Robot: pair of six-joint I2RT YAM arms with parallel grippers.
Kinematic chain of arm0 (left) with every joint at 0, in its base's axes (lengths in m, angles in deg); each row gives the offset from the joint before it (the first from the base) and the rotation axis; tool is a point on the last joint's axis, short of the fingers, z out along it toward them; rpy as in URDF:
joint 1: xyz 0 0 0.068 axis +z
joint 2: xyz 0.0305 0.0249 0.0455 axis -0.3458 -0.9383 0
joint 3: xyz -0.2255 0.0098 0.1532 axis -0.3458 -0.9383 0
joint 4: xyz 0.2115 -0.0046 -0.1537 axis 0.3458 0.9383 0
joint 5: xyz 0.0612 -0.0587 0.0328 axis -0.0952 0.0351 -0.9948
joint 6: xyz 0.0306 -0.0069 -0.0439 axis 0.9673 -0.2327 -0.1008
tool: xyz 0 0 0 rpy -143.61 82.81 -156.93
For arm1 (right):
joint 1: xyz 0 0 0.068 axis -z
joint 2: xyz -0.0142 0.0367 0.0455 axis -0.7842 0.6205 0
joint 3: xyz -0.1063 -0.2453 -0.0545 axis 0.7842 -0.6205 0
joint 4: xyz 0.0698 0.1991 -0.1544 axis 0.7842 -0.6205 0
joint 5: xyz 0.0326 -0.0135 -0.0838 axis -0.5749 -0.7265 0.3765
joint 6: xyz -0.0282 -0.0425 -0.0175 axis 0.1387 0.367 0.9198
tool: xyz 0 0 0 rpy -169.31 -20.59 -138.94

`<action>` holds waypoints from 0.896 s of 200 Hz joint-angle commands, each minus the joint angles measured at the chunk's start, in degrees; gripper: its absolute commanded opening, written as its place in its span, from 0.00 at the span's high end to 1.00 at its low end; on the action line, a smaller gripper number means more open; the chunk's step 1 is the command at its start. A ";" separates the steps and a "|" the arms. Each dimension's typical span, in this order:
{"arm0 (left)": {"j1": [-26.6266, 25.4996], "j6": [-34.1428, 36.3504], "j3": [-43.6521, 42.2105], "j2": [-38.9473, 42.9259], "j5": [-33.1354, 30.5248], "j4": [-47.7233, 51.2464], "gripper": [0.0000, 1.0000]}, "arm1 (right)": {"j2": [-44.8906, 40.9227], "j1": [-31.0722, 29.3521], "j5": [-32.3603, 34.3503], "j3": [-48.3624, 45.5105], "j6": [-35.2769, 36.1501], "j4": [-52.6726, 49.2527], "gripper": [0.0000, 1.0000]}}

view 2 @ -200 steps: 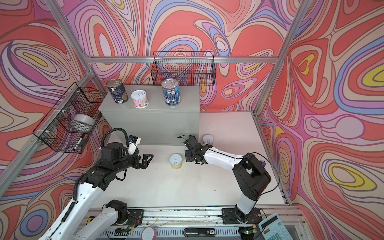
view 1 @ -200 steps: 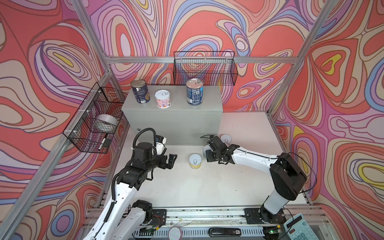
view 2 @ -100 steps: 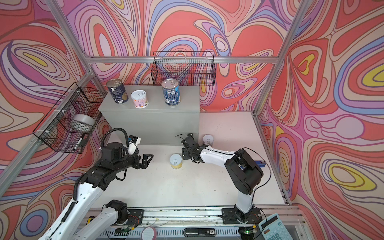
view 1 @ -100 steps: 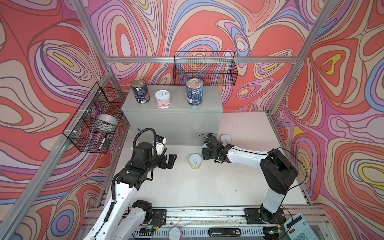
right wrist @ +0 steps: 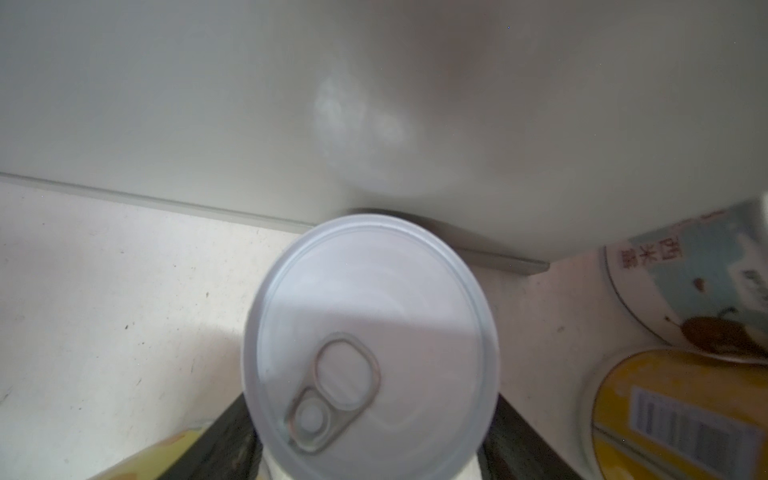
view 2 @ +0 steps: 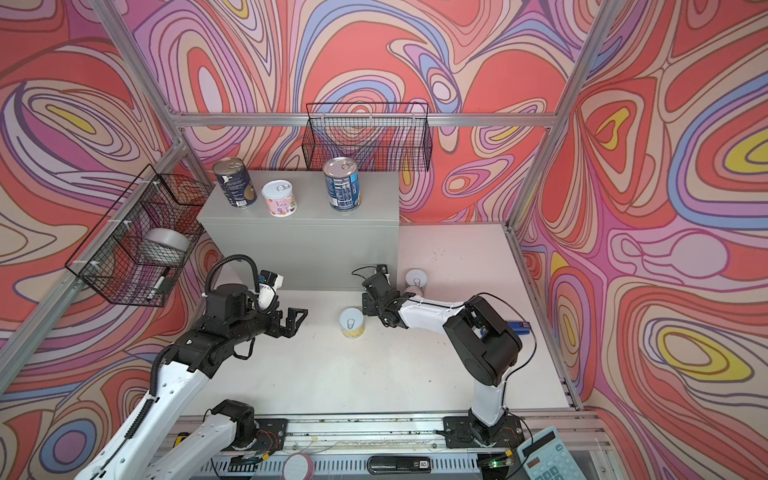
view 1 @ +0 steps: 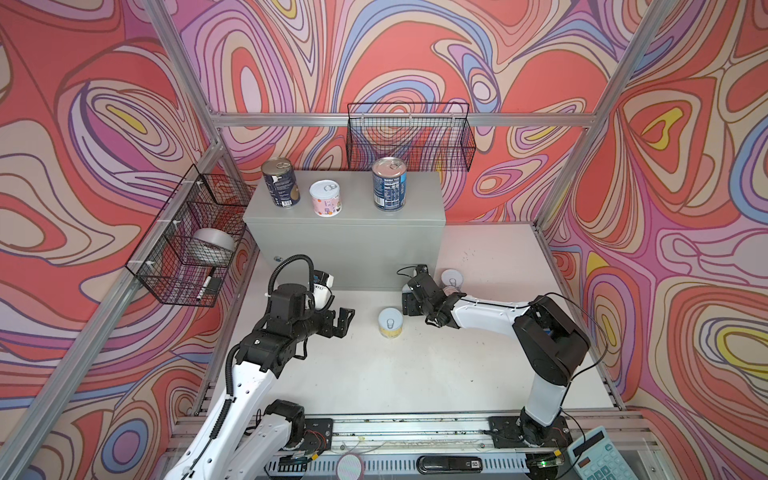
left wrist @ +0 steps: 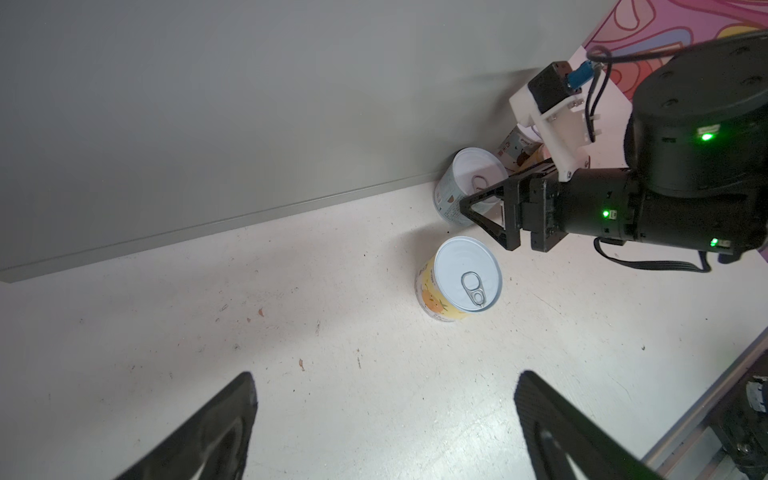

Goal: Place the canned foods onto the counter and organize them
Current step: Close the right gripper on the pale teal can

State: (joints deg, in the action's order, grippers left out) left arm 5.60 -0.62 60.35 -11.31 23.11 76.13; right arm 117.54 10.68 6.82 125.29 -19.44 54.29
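**Right gripper [left wrist: 484, 224] at a short can [right wrist: 370, 345] against the counter [view 1: 345, 245] front; left gripper [view 1: 346, 322] free.**

Left jaws spread wide and empty over the white tabletop [view 1: 415, 374], facing the yellow can [view 1: 390, 328], apart from it. Right fingers [right wrist: 224, 440] on either side of the short can at the counter's foot; clamped or loose, cannot tell. Upright on the counter top: two tall dark blue cans [view 1: 280, 183] [view 1: 388, 183], pink can [view 1: 325, 198] between. Yellow can upright on the tabletop, just beside the right gripper.
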 commanded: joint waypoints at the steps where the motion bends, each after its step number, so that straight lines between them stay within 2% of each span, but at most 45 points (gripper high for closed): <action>1: -0.20 0.90 1.08 -0.04 0.05 0.89 0.00 | 2.32 0.10 0.49 1.54 -0.61 1.94 0.23; 51: -0.17 0.89 1.08 -0.06 0.08 0.81 0.00 | 4.15 0.05 2.14 2.69 -1.40 1.22 0.22; 116: -0.22 0.87 1.08 -0.06 0.25 0.90 0.00 | 3.08 0.09 4.44 0.78 -1.53 8.03 0.20; 135: -0.22 0.86 1.08 -0.06 0.23 0.90 0.00 | 2.20 0.09 4.83 -0.66 -1.15 10.84 0.24; 157: -0.21 0.88 1.08 -0.06 0.12 0.90 0.00 | 2.03 0.01 4.76 -0.87 -0.45 11.34 0.34; 179: -0.22 0.86 1.08 -0.14 0.24 0.81 0.00 | 2.30 0.01 5.87 -1.13 -0.63 11.42 0.36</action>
State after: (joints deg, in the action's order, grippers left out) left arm 5.60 -0.62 60.35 -11.35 23.14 76.13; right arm 120.14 10.04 9.44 124.59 -19.68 60.60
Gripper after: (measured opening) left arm 0.999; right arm 0.749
